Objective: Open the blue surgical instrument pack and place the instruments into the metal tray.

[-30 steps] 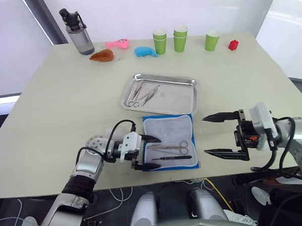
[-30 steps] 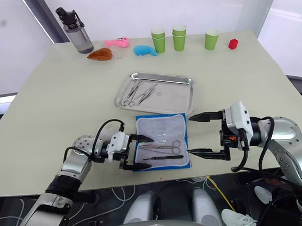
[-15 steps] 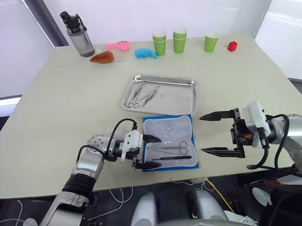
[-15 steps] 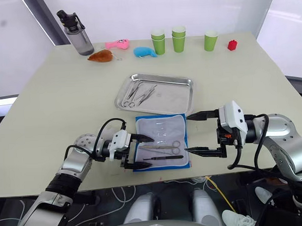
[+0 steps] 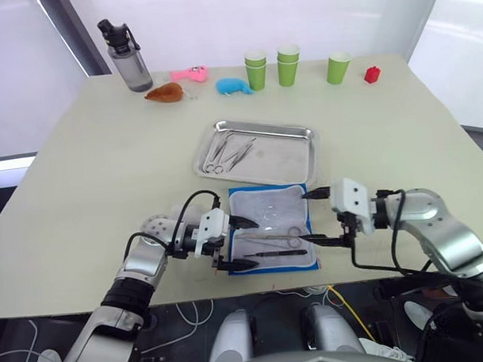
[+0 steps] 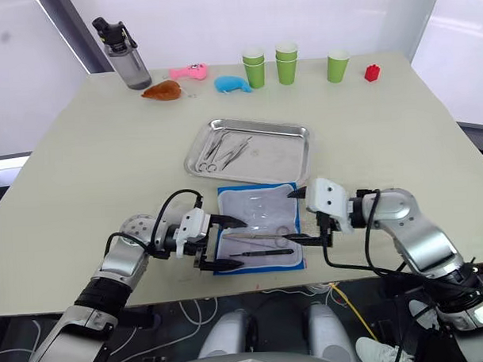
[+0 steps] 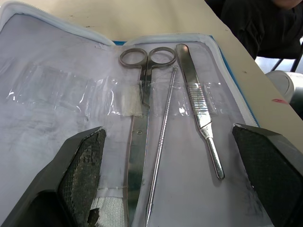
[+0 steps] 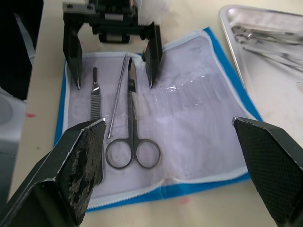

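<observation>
Blue-edged surgical pack (image 5: 273,227) lying open and flat near the front edge of the beige table (image 5: 106,162), white lining facing up, clear pockets across it. Resting on the lining near the front: ring-handled scissors (image 7: 140,137), a thin straight probe (image 7: 161,146) just beside them, and a flat-handled scalpel handle (image 7: 201,109) on the probe's other side, all three lying roughly parallel and apart from one another.

Sitting just behind the pack: a shallow steel tray (image 5: 293,167), with a few silver instruments (image 5: 228,150) gathered at its left end, the rest of its floor bare.

Hovering at the pack's left edge: the left gripper (image 5: 242,243), fingers spread wide, one black fingertip (image 5: 247,223) over the lining and the other near the front left corner, holding nothing. Reaching in from the right edge: the right gripper (image 5: 319,218), fingers likewise wide apart, straddling the pack's right border, empty; whether its lower fingertip is touching the fabric cannot be told.

Standing along the far edge of the table, well apart from the pack: a dark water bottle (image 5: 126,54), a brown toy (image 5: 164,91), a pink toy (image 5: 188,72), a small blue whale toy (image 5: 233,85), green paper cups (image 5: 289,62), some of them stacked, and a small red block (image 5: 372,74).
</observation>
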### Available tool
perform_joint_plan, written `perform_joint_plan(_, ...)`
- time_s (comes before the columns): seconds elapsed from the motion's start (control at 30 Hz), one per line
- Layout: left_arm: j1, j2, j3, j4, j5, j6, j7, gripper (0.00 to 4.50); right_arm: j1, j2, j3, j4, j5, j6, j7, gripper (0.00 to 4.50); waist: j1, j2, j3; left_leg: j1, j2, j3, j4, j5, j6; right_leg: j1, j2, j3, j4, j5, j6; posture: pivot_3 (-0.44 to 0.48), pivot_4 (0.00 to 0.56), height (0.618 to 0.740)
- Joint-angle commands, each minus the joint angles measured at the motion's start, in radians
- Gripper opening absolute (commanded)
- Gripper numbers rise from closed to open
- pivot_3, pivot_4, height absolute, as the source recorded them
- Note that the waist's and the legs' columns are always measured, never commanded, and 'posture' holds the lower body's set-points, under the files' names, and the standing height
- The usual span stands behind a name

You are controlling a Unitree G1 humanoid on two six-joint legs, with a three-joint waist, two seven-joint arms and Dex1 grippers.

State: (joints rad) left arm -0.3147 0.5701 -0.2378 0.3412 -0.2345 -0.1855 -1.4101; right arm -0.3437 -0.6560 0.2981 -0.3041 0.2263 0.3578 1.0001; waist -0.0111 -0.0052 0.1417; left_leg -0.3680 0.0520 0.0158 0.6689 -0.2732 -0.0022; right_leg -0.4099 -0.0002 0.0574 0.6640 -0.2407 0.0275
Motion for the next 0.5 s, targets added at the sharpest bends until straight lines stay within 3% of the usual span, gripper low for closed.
perform_joint_plan(0.03, 0.059, 0.008, -0.065, 0.093, 0.099, 0.037, 0.028, 4.48, -0.039, 0.036, 0.021, -0.007, -0.035, 0.019, -0.035, 4.50, 0.000, 0.000, 0.000, 0.000, 0.000, 0.000, 0.000, 0.000, 0.000, 0.000, 0.000, 0.000, 0.000, 0.000, 0.000, 0.000, 0.150, 0.734)
perform_joint_plan(0.5, 0.074, 0.003, -0.065, 0.104, 0.105, 0.031, 0.049, 4.48, -0.098, 0.104, 0.115, 0.148, -0.146, -0.016, -0.023, 4.50, 0.000, 0.003, -0.005, 0.001, 0.000, 0.001, -0.001, 0.000, 0.000, 0.000, 0.000, 0.001, 0.000, 0.000, 0.000, 0.000, 0.150, 0.734)
